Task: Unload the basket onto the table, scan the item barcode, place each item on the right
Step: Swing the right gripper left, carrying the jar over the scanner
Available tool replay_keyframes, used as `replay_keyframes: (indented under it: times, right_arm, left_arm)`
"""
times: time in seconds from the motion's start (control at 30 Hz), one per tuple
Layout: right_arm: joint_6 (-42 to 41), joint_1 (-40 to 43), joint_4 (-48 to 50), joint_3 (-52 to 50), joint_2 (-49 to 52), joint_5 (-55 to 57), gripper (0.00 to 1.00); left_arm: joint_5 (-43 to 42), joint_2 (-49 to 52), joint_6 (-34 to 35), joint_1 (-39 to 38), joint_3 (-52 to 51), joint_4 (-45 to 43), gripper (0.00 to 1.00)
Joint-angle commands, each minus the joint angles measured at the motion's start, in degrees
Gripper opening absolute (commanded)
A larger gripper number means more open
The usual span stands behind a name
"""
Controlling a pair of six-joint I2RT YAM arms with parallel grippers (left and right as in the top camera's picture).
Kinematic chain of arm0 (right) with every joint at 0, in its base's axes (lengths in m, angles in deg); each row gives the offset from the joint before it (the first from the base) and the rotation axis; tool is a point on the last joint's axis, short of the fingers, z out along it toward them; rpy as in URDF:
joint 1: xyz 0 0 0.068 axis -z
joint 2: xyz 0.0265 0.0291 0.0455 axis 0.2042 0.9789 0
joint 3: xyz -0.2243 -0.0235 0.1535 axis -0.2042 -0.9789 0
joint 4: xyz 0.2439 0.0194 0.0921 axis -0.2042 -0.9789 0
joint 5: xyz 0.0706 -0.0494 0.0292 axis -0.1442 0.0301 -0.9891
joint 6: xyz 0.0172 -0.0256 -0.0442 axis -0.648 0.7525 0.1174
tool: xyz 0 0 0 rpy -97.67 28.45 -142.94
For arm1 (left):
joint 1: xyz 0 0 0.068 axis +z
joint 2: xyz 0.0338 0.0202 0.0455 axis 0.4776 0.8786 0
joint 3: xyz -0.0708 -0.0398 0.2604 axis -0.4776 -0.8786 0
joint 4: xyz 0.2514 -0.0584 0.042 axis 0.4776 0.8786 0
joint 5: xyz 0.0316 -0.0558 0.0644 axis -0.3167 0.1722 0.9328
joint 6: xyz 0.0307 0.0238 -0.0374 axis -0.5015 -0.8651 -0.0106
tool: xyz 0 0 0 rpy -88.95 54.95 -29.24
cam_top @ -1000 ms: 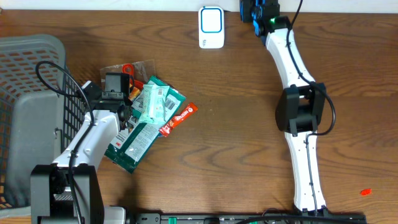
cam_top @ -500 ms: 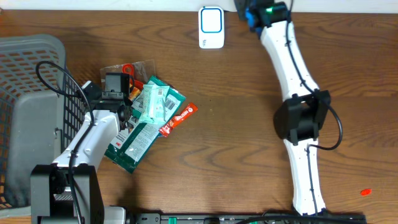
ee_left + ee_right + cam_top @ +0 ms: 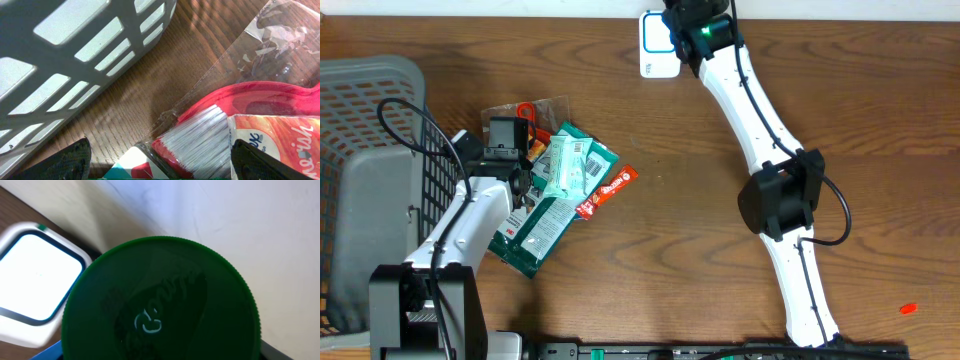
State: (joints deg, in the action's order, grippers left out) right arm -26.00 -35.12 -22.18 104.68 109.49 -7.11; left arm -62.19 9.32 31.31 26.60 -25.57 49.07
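The item, a container with a round green lid (image 3: 160, 300), fills the right wrist view, and my right gripper (image 3: 698, 22) is shut on it at the table's back edge. The lid hides the fingers. The white scanner with its blue-rimmed window (image 3: 656, 48) (image 3: 35, 277) lies just left of the held item. Over a pile of packets at the left, my left gripper (image 3: 160, 167) (image 3: 505, 135) stands open with its fingers (image 3: 65, 160) apart. A red brush in a clear bag (image 3: 235, 125) lies between them, untouched.
A grey slatted basket (image 3: 370, 150) (image 3: 75, 60) stands at the far left, close beside my left arm. Green and white packets (image 3: 565, 170) and a red-orange wrapper (image 3: 610, 188) lie in the pile. A small red scrap (image 3: 908, 309) lies at the front right.
My right arm has swung left along the back edge with the item, from right of the scanner to right beside it. The left arm and the pile have not moved.
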Motion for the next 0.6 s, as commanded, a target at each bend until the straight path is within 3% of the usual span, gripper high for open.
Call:
replay_keyframes:
  times: [0.0,0.57]
  right_arm:
    - [2.3,0.4,1.1,0.5,-1.9,2.7,0.02]
    - [8.9,-1.0,8.6,0.4,5.4,4.8,0.02]
  left_arm:
    - [1.6,0.8,0.7,0.4,-0.4,0.1,0.89]
    - [1.6,0.8,0.7,0.4,-0.4,0.1,0.89]
